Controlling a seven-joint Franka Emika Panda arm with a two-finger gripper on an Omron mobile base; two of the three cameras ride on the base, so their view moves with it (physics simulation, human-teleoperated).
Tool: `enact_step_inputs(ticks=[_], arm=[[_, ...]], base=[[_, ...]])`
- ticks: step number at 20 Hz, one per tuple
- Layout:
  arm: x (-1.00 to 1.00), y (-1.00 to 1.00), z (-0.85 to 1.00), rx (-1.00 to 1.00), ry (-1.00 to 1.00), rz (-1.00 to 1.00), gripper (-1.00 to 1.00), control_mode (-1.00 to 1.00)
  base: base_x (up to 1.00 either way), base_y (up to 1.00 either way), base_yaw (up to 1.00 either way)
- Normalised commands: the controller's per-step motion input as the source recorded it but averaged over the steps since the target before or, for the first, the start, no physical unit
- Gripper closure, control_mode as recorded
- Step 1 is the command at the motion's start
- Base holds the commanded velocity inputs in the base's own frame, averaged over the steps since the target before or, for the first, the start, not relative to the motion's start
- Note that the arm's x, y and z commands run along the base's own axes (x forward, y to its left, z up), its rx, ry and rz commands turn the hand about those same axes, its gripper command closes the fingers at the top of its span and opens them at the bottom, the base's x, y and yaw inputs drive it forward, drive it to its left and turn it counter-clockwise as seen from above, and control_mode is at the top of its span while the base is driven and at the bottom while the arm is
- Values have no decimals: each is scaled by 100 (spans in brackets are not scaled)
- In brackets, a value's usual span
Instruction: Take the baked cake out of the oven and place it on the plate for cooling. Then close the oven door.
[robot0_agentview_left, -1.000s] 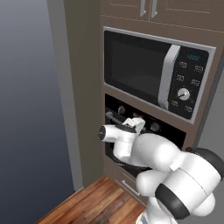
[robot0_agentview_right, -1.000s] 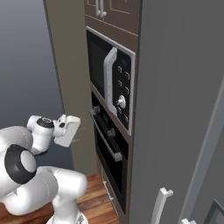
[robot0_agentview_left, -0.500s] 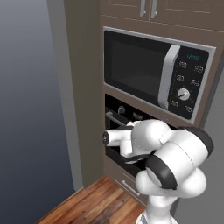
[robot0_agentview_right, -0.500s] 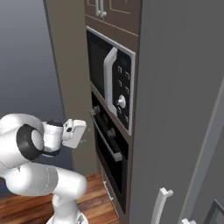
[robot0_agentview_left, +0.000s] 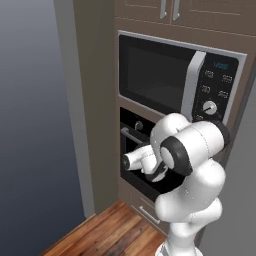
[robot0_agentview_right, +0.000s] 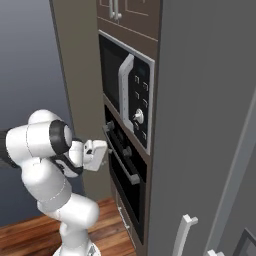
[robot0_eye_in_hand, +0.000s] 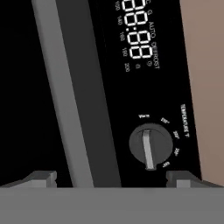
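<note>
Gripper (robot0_eye_in_hand: 111, 177) fingers wide, empty, close before oven (robot0_agentview_right: 125, 170) front; hand view shows handle (robot0_eye_in_hand: 65, 96), knob (robot0_eye_in_hand: 150, 146), display (robot0_eye_in_hand: 136, 33).

hand (robot0_agentview_right: 101, 152) near closed oven door (robot0_agentview_right: 125, 172)

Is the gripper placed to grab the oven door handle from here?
Probably yes: the gripper is open, right at the oven front, and the handle runs between its fingertips with nothing in between.

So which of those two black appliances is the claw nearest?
The lower one, the oven, with the horizontal silver bar handle; the microwave above has a keypad.
</note>
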Motion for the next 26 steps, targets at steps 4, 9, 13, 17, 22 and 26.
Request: enact_step_inputs(ticks=[4,9,13,17,22,26], arm=[[33,-10,-35,-9,0,0,-100,-100],[40,-9,-36,-9,0,0,-100,-100],[42,-8,-32,-7,0,0,-100,-100],[44,-6,-33,-5,-1,0,-100,-100],[43,-16,-19,-1,0,0,-100,-100],[44,-23,-6,0,0,0,-100,-100]], base=[[0,0,0],[0,0,0],[0,0,0],[0,0,0],[0,0,0],[0,0,0]])
